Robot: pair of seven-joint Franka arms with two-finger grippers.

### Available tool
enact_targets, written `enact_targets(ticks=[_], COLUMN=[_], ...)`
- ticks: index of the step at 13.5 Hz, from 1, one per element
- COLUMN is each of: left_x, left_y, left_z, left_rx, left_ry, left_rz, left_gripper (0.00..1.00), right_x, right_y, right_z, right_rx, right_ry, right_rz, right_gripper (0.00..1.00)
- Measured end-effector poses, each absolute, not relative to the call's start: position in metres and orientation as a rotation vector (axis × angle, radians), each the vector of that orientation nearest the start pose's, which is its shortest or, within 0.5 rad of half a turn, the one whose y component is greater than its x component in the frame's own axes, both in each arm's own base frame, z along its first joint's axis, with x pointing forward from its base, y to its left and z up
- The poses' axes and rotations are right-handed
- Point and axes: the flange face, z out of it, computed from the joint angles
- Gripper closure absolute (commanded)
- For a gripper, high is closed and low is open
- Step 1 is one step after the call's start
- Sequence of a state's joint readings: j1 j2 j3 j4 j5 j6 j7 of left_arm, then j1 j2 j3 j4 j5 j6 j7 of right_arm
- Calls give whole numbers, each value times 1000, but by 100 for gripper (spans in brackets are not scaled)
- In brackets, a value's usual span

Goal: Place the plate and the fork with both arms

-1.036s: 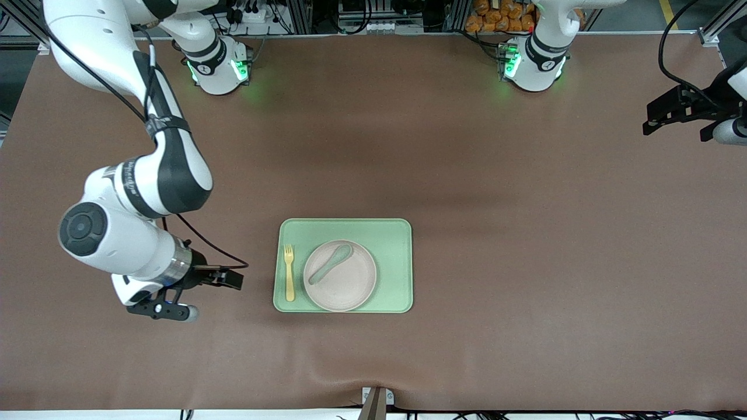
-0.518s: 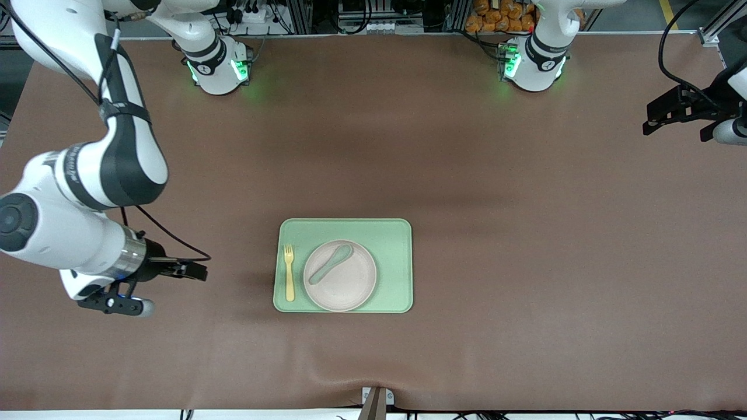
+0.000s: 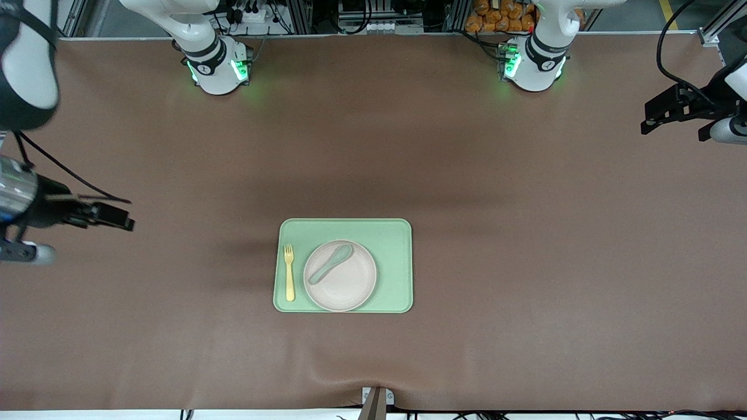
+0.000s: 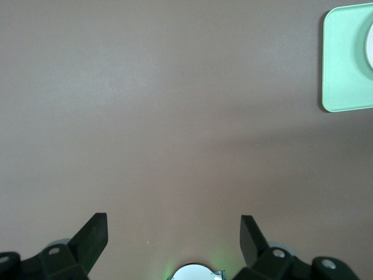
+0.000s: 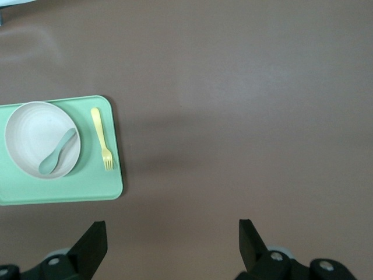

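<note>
Plate (image 3: 340, 276) and fork (image 3: 288, 272) sit on tray (image 3: 397, 233) (task apparently done); left tool (image 3: 671, 111), right tool (image 3: 111, 217) both released, over bare counter (image 3: 525, 233); next: park.

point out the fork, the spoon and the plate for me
fork (image 3: 289, 282), front view, on its handle
spoon (image 3: 331, 264), front view, mid-handle, lying on the plate
plate (image 3: 350, 289), front view, bare part of its surface

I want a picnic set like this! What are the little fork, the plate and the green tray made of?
The fork looks like pale-yellow plastic: one flat colour, no metal shine. The plate is beige and matte, maybe plastic or bamboo fibre; I can't tell which. The tray seems moulded matte plastic or silicone, with smooth rounded corners.
</note>
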State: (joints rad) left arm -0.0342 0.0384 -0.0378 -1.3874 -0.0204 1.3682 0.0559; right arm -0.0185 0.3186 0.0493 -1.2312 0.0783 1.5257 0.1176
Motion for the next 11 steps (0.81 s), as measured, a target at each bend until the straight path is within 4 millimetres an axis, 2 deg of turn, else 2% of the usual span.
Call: enact_targets(ticks=[4,6,8,11], left_x=[543,543,543,543], left_y=[-38,-38,-38,-38], left_z=[671,671,671,671], left_rx=[-3155,-3155,-3155,-3155], left_ry=[199,199,199,199], left_rz=[90,90,90,90], left_gripper=[0,0,0,0], right_x=[597,576,564,555], right_y=[23,25,26,26], right_z=[651,672,676,655], right_rx=[-3056,-3062,-3089,-3114], right_ry=[80,65,58,58], right_rz=[-45,-57,-55,3], right_gripper=[0,0,0,0])
